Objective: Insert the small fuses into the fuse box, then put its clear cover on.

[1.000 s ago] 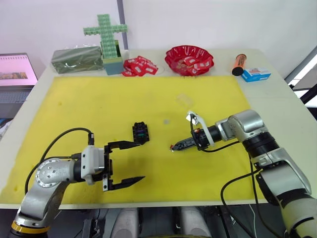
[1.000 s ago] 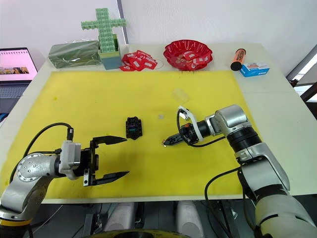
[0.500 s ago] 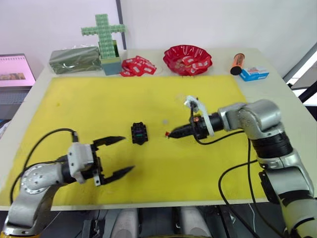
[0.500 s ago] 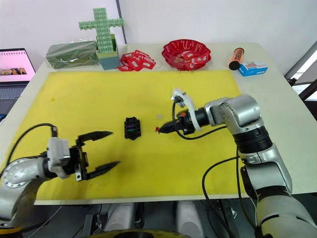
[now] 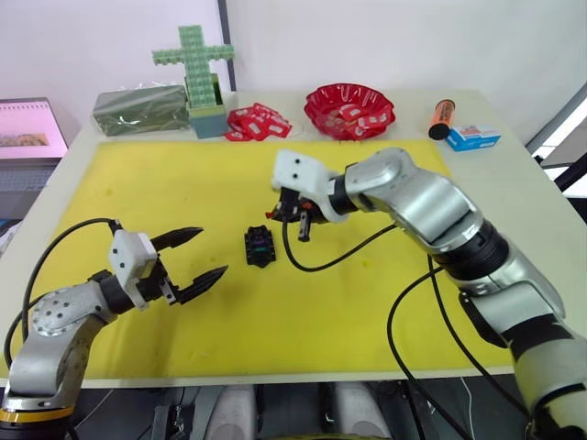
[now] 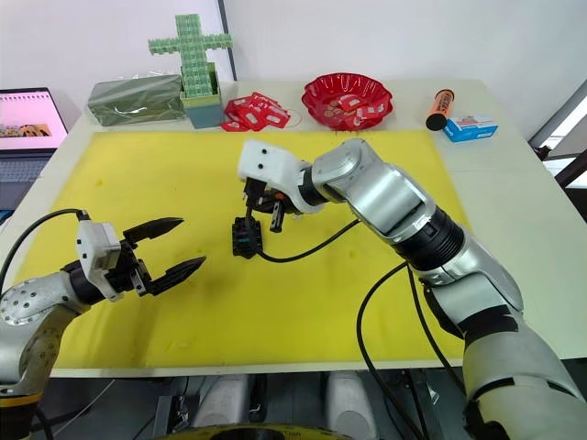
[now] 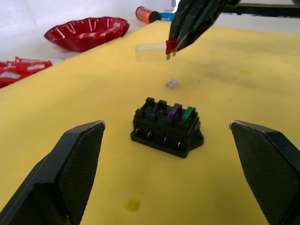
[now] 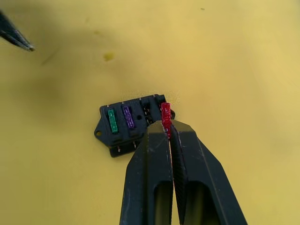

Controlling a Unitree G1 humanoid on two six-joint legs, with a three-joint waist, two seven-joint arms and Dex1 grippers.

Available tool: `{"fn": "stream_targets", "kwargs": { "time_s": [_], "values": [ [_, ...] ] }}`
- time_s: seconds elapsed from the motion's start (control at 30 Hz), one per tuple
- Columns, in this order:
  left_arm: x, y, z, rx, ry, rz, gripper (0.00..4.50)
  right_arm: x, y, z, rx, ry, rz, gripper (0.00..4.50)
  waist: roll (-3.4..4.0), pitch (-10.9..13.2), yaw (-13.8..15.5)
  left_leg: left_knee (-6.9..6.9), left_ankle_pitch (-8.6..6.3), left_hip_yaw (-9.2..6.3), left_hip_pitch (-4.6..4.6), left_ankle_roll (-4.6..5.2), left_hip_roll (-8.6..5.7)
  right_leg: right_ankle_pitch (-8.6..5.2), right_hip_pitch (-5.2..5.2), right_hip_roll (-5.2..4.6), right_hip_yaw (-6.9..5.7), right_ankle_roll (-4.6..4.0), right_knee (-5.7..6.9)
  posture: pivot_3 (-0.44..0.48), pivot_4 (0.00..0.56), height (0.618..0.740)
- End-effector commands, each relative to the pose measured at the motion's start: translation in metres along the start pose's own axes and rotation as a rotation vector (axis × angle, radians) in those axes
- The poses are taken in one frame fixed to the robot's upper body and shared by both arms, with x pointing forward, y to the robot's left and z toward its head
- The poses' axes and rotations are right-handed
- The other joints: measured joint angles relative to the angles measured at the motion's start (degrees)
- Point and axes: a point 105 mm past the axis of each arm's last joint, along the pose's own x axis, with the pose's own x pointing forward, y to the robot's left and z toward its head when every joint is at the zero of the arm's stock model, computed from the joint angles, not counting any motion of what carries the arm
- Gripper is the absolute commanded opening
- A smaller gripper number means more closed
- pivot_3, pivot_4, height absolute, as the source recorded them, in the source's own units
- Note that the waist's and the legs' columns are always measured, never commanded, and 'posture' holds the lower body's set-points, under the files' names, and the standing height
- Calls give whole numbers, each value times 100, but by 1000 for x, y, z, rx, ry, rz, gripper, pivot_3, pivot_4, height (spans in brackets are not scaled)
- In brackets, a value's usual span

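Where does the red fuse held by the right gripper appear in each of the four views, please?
Left eye view: red fuse just above the fuse box.
Right eye view: hidden behind the right gripper.
Left wrist view: at the fingertips, above the box.
Right wrist view: pinched at the fingertips.
Shared landmark: the fuse box.

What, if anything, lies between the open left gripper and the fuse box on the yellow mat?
Nothing: between the left gripper and the fuse box there is bare yellow mat, as both eye views and the left wrist view show.

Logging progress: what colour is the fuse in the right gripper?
Red fuse, pinched in the right gripper; clearest in the right wrist view.
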Motion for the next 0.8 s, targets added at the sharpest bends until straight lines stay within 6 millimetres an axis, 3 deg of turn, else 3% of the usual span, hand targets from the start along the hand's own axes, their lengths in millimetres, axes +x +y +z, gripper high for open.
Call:
{"fn": "stream_targets", "kwargs": {
  "time_s": [0.03,0.4,0.8],
  "values": [
    [12,-3,7,31,-30,-32,4500,8,1,14,-69,-29,5,33,0,0,2,1,0,0,0,0,0,0,0,1,-1,0,0,0,150,740],
    [20,-2,3,35,-24,-62,4500,26,-5,3,-146,11,11,33,0,0,4,0,0,-3,0,0,0,2,-2,1,-2,2,7,0,150,740],
    [20,8,4,57,-23,-42,4500,31,-2,-3,-186,5,66,33,0,0,1,0,0,-2,0,0,-2,3,-6,1,-3,6,19,0,150,740]
  ]
}}
